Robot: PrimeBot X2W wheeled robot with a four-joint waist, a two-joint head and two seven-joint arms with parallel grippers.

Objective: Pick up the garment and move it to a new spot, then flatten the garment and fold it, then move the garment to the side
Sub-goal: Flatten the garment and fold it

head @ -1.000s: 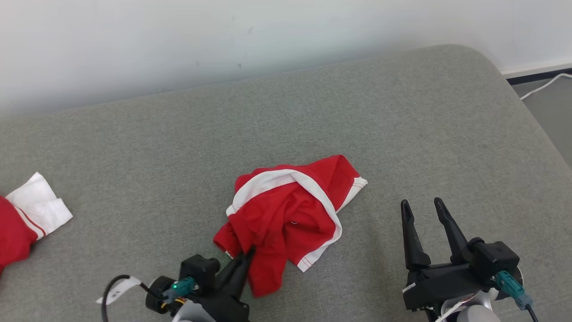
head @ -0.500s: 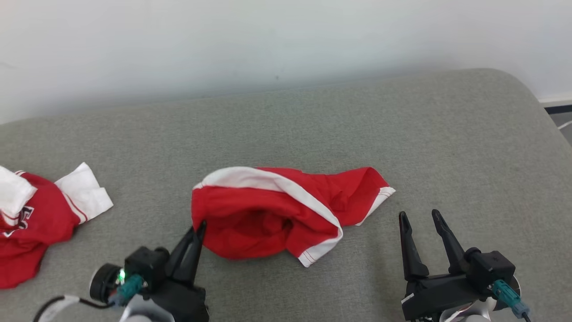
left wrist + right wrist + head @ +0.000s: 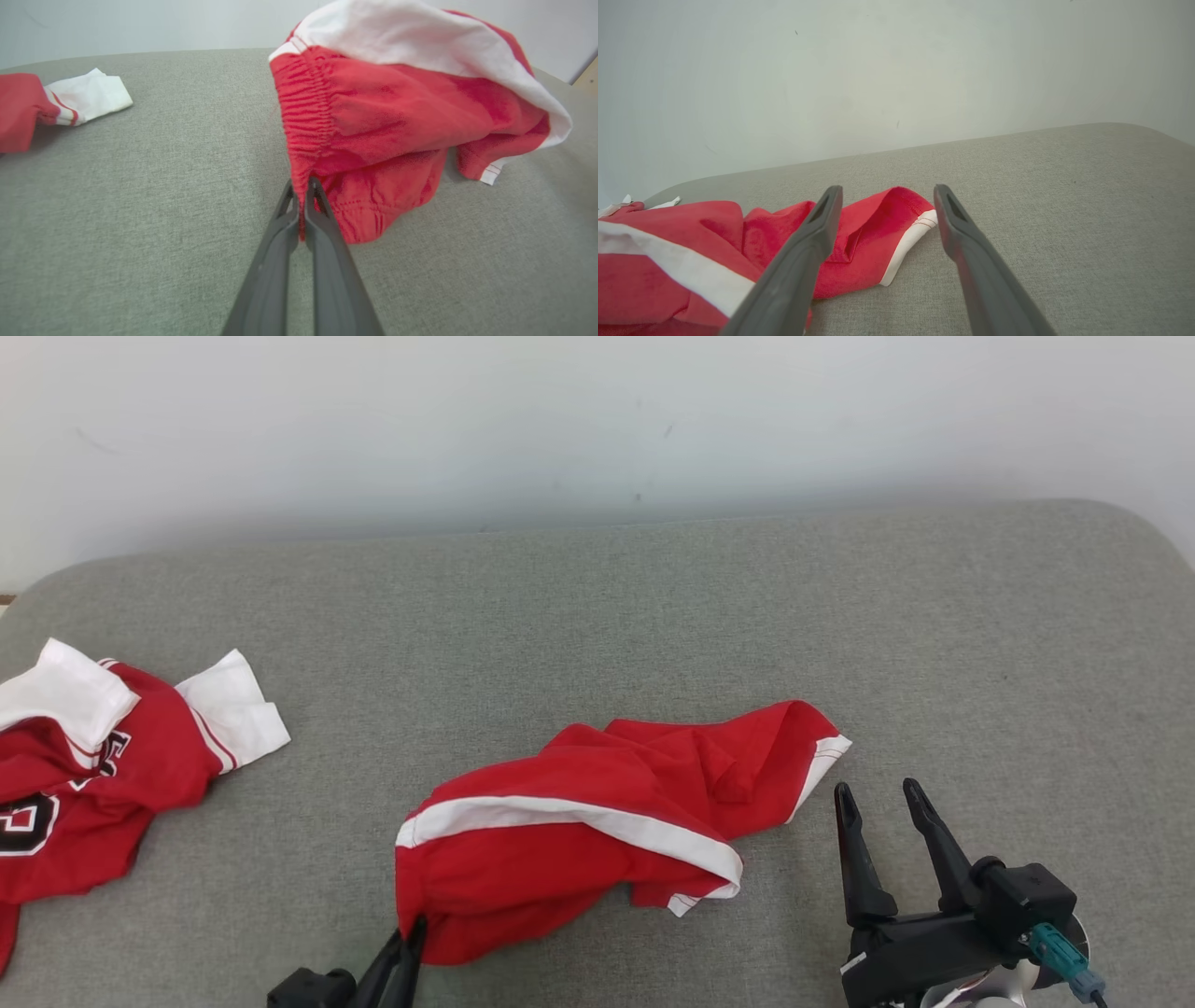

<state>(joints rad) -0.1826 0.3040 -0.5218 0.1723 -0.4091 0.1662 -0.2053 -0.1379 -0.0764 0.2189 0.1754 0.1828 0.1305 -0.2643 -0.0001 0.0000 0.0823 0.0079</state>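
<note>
The garment (image 3: 597,821) is a pair of red shorts with a white side stripe, crumpled on the grey cushion near its front middle. My left gripper (image 3: 411,933) is shut on the gathered waistband (image 3: 306,154) at the garment's near left corner; the cloth rises from the pinched fingertips of the left gripper (image 3: 302,186). My right gripper (image 3: 878,793) stands open just right of the garment's white-edged leg hem (image 3: 826,756), apart from it. In the right wrist view that hem (image 3: 908,238) lies between and beyond the open fingers of the right gripper (image 3: 887,193).
A second red and white garment (image 3: 103,756) with dark lettering lies at the cushion's far left (image 3: 70,100). The grey cushion (image 3: 653,616) runs back to a pale wall, with bare room behind and to the right of the shorts.
The camera has turned left, so the whole picture shifted. My left gripper pulled the waistband corner leftward and nearer, drawing the bunched shorts out longer. The right gripper stayed open.
</note>
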